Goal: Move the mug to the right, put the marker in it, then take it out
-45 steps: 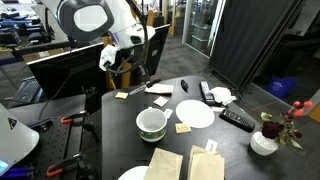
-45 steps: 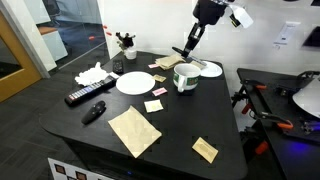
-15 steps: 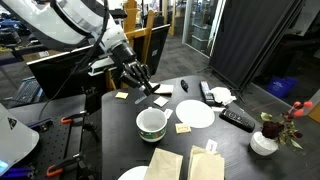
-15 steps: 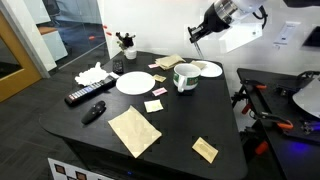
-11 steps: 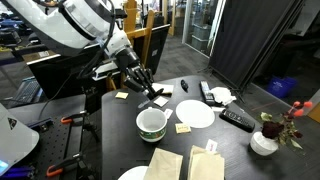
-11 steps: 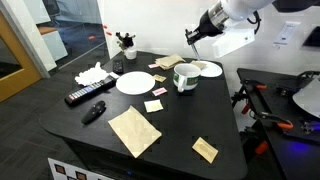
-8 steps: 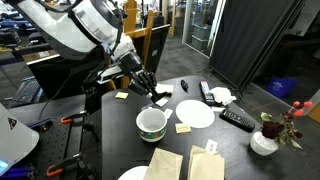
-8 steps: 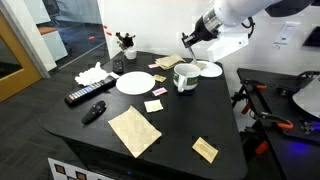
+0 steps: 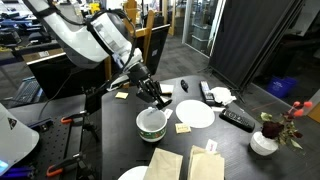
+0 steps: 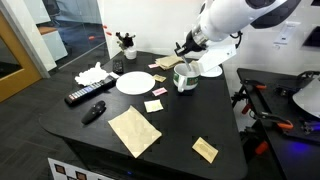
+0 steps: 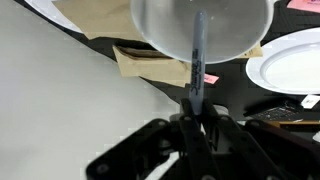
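A: Marker (image 11: 197, 55) is clamped betw. the jaws of your gripper (image 11: 196, 118), tip pointing over the mug (image 11: 160, 30).
B: And the mug, where is it?
A: Upright on the black table (image 9: 118, 140), just beside the white plate (image 9: 196, 114), right under the gripper in both exterior views.
B: Which step, then?
A: I judge the insertion step, nearly finished. Whether the tip is below the rim, I cannot tell. Next you open the jaws. No sideways push pls, mug may tip.
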Controlling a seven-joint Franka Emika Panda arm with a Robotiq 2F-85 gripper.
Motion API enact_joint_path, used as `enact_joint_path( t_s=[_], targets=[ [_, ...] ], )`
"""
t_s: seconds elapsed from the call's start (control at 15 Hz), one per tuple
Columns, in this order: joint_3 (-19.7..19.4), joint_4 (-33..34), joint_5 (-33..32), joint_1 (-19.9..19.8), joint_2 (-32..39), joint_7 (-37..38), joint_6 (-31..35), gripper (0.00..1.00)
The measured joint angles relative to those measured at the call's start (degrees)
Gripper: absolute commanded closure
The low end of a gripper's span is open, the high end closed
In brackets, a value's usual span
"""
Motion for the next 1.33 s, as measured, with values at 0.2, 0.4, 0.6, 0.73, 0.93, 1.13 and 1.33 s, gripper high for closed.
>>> enact_joint_path(
  t_s=[0.2,0.4,0.6,0.73,0.93,1.13,1.33],
  targets=[
    [0.0,0.52,-1.49,0.05,1.83,2.23,0.0,0.53],
    [0.0,0.54,-2.8,0.07,2.89,4.25,0.0,0.3],
    [0.0,0.54,-3.44,0.07,3.39,5.35,0.0,0.07],
    [0.0,0.54,-3.55,0.07,3.43,5.47,0.0,0.0],
    [0.06,0.53,-3.55,0.26,3.23,5.48,0.0,0.0],
    [0.19,0.25,-3.55,0.97,2.04,5.48,0.0,0.0],
    [0.54,-0.89,-3.52,1.84,-0.6,5.48,0.01,0.0]
  ],
)
